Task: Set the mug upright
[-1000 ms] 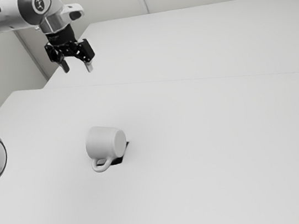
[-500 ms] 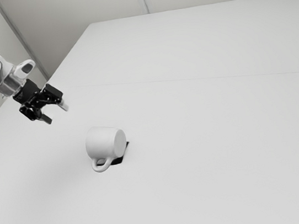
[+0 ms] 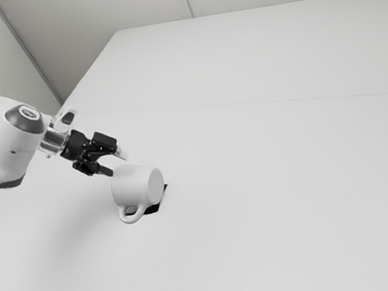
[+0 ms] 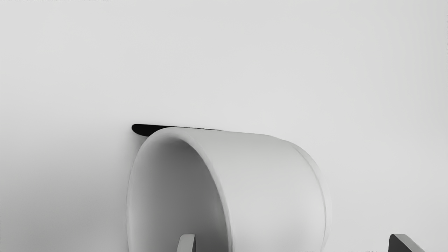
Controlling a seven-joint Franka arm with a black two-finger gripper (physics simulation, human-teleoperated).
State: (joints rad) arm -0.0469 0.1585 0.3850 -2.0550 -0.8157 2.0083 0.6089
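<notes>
Mug point(image 3: 136, 185) on its side on the table point(image 3: 275, 206), just beyond and below the gripper point(image 3: 118, 164). Mouth faces back toward the gripper, base point(image 3: 156, 186) points away from it. Not upright as it lies. Handle point(image 3: 134, 217) hangs off the mug's flank, on the side nearer the exterior camera.

Gripper: jaws spread wide, nothing clasped. In the wrist view one finger point(image 4: 185, 243) overlaps the dark mouth, the other point(image 4: 400, 243) stands past the base end. Whether the near finger is inside the cup or merely above it, I cannot tell; nor whether it touches the rim point(image 4: 224, 196).

Risks, as I judge them:
- Pushing lower on this line could land a fingertip on the rim and shove the mug away from the gripper, or roll it about its handle.
- Closing with one finger in the mouth and the other outside may pinch only a sliver of wall; smooth round sides (nothing to catch on) would let it slip or swivel during the turn.
- Tilting it up with too weak a grip could drop it back on its side, or leave it perched on its base edge.
- A low handle might snag the table mid-turn.

Dark patch point(image 3: 154, 208) beside the mug: shadow or object, unclear.
</notes>
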